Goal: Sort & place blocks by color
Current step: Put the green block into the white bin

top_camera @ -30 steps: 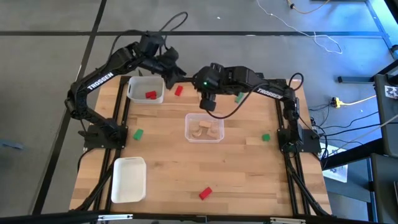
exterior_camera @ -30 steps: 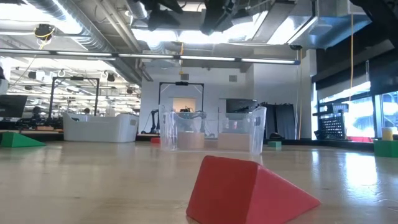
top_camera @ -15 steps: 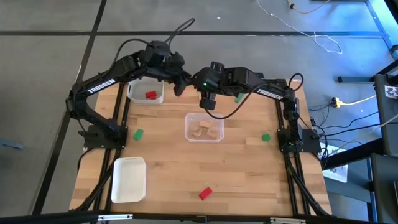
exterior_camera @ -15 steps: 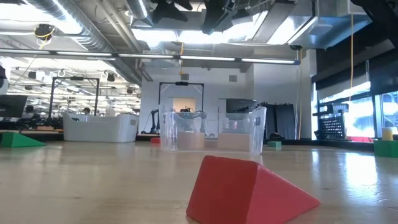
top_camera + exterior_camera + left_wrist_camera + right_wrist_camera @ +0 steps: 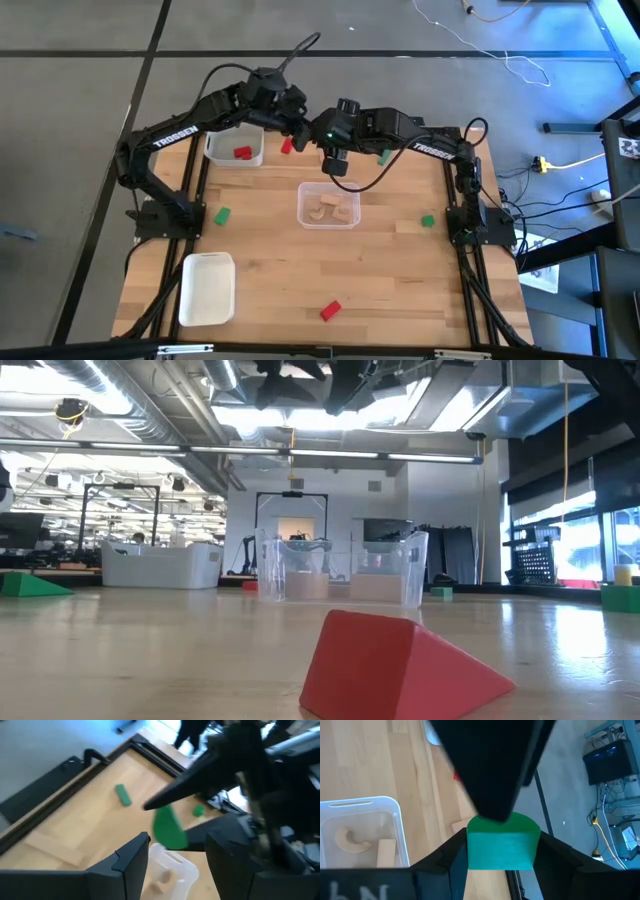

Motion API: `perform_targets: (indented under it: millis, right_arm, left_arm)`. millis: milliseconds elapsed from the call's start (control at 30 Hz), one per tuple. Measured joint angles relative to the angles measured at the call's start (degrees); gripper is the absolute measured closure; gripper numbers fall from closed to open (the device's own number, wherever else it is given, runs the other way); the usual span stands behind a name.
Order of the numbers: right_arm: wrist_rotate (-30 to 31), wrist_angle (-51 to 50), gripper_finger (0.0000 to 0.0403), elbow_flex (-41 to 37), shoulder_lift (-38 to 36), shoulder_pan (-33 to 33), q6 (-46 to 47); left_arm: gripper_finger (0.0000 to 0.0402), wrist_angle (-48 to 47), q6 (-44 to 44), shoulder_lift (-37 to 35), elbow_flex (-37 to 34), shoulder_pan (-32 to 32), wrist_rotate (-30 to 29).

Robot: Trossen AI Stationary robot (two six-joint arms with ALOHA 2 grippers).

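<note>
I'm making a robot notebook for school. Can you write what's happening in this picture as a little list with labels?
Right tool: shut on a green wooden block, raised above the far side of the table
Left tool: raised close beside it, gripping nothing
Clear plastic tray: mid-table, plain light-wood blocks inside
White tray: far left, one red block inside
Second white tray: near left
Loose: red wedge block at near edge

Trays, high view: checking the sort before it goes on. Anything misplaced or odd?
Nothing stands out. The clear tray holds only light-wood blocks, the white tray by the left arm one red block; the right gripper grips a green block.
</note>
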Motion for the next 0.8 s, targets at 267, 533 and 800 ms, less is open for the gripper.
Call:
perform_targets:
  millis: [267, 533, 800]
  right_arm:
    - [0.1, 0.0, 0.023, 0.0, 0.0, 0.3, -1.5]
    - [0.2, 0.4, 0.023, -0.1, 0.0, 0.9, -1.7]
    - [0.4, 0.5, 0.023, -0.1, 0.0, 1.0, -1.5]
  left_arm:
    - [0.0215, 0.3, 1.3, 0.8, 0.0, 0.2, 0.8]
    - [0.0215, 0.6, 1.3, 2.1, 0.1, 0.7, 3.4]
    - [0.0215, 0.6, 1.5, 2.2, 0.1, 0.7, 2.6]
